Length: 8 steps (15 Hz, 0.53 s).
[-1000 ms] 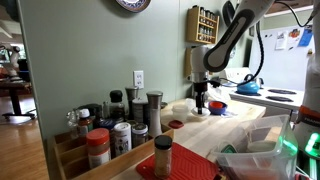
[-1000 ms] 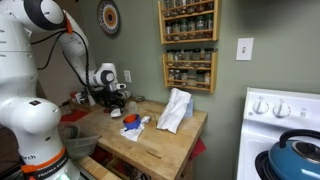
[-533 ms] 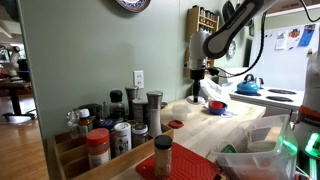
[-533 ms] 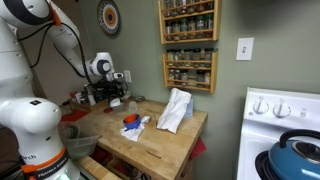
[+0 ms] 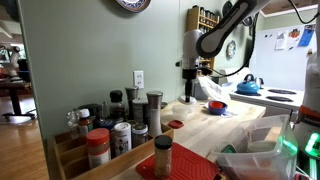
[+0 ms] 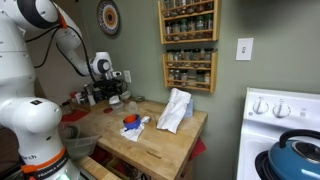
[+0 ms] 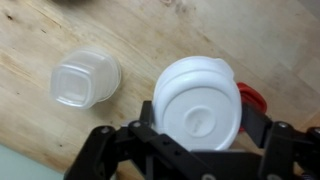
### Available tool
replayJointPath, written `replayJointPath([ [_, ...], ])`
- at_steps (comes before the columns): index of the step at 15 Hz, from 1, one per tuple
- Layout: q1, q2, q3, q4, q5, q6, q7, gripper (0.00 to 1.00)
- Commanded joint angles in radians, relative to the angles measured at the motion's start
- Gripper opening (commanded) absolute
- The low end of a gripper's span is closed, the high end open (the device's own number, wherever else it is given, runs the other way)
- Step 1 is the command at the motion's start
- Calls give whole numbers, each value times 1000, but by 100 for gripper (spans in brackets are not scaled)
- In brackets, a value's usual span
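Hangs over the wooden bench (image 7: pixel 150 30) with the pincer (image 7: pixel 200 122) clamped wide on a round white tub (image 7: pixel 196 95), held up off the wood. Hides part of a red thing (image 7: pixel 252 97) at the tub's edge. Stays apart from a small clear tub (image 7: pixel 85 80) standing on the bench just beside.

A clear plastic tub (image 7: pixel 85 78) sits on the worktop (image 7: pixel 250 30) below the hand (image 7: pixel 198 110) and off to one side, and a red round thing (image 7: pixel 252 97) peeks out on the opposite side. Farther from the hand lie a blue bowl on a white cloth (image 6: pixel 133 123) and a crumpled white bag (image 6: pixel 176 108). Spice racks (image 6: pixel 188 45) hang on the wall beyond them, and a blue kettle (image 6: pixel 300 155) stands well apart.
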Motion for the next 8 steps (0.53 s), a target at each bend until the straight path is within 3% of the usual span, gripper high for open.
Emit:
replayJointPath([
  [1,4,96,-1,65,-29,15,-11,63],
  [8,3,174,-1,139,-45,9,-24,63],
])
